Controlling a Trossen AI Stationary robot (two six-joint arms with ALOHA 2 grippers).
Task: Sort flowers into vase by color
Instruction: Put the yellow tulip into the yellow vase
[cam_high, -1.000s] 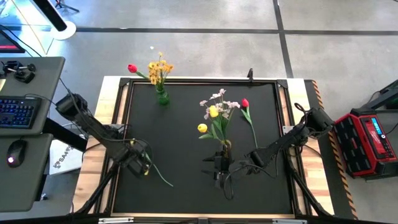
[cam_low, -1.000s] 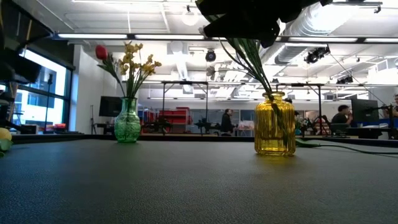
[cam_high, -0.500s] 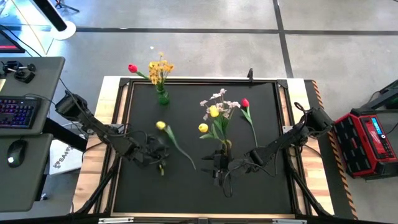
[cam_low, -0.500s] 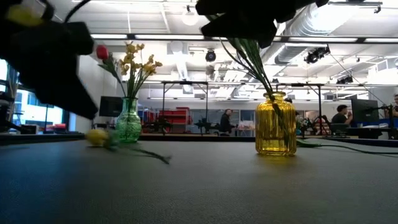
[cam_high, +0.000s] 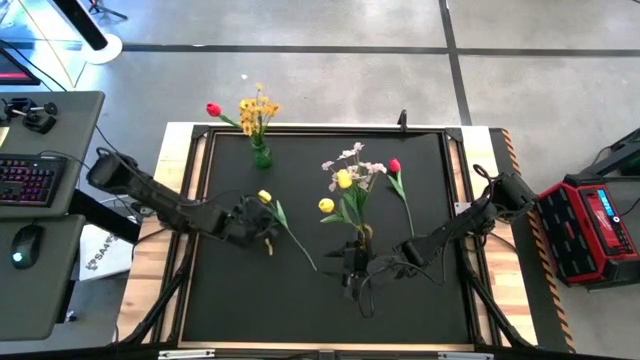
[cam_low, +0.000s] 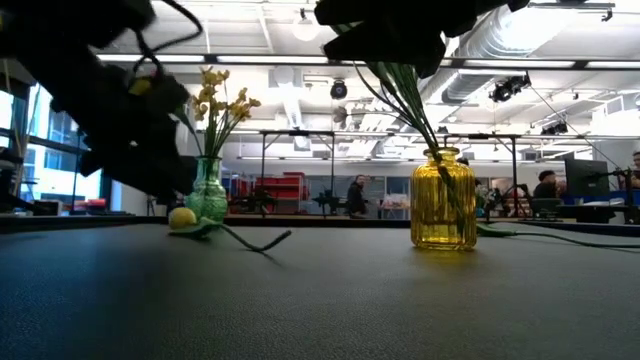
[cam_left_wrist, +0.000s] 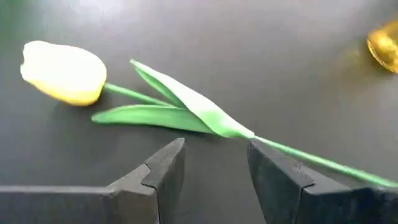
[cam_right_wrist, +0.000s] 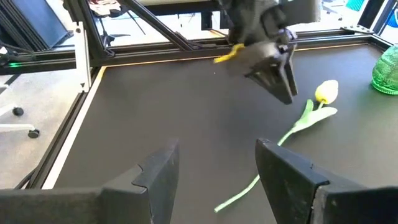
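Yellow tulip lying flat on the bench, left end effector hovering at its 9 o'clock, fingers apart, holding nothing, right end effector open beside the yellow vase

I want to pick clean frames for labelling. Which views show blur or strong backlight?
Low view: left arm a blurred dark silhouette against bright ceiling lights. Left wrist view: yellow tulip bloom glares, edges soft. High view: evenly lit, sharp.
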